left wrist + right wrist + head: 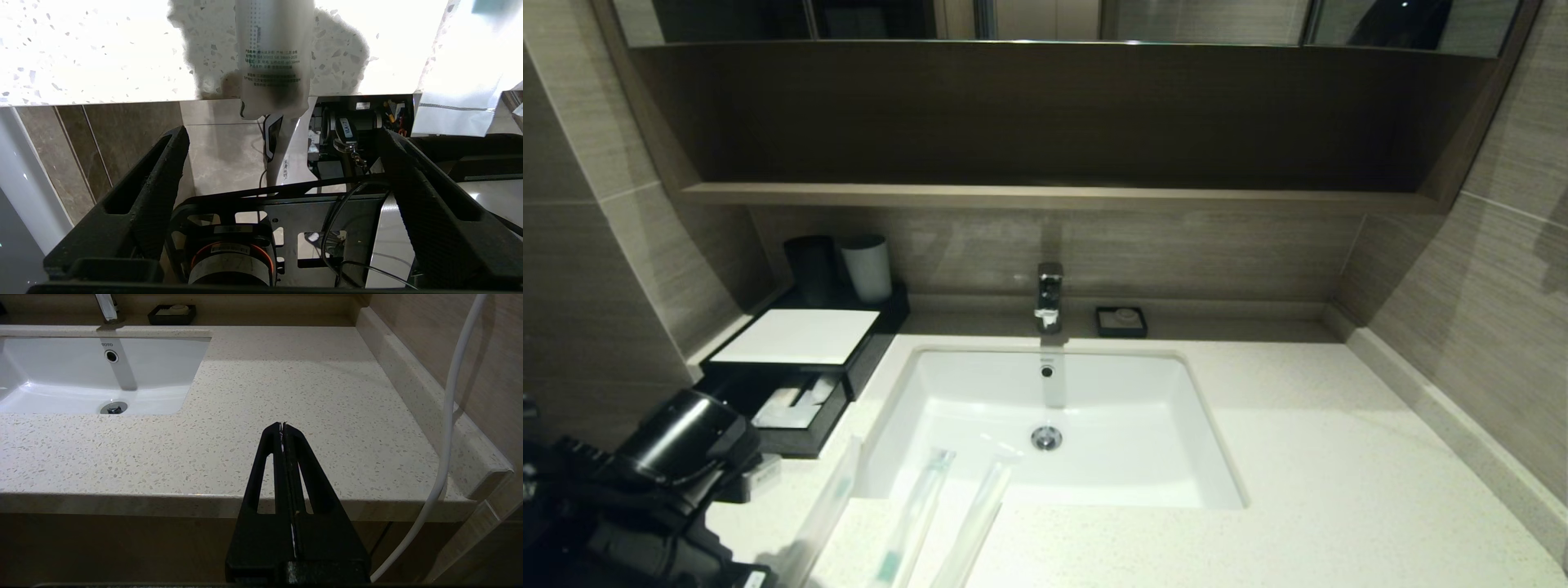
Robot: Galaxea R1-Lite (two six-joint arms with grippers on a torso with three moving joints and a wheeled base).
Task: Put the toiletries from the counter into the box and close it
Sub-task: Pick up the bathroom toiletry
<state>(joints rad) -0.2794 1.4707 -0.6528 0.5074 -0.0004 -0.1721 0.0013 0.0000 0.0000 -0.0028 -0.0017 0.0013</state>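
Observation:
Three long slim toiletries lie side by side on the counter (1339, 457) at its front edge, before the sink: a whitish packet (823, 510), a toothbrush packet with teal marks (916, 510) and a third packet (980, 514). The black box (796, 335) with a white top panel stands at the back left. Its front drawer (788, 408) is pulled out and has white items inside. My left gripper (282, 134) is open and holds nothing. It hangs at the counter's front edge, just below the overhanging end of a printed packet (271, 61). My right gripper (282, 426) is shut and empty over the front edge, right of the sink.
The white sink (1143, 457) with its tap (1049, 294) fills the middle of the counter. A dark cup (810, 269) and a light cup (867, 268) stand behind the box. A small black soap dish (1121, 321) sits at the back wall. My left arm (678, 445) fills the lower left.

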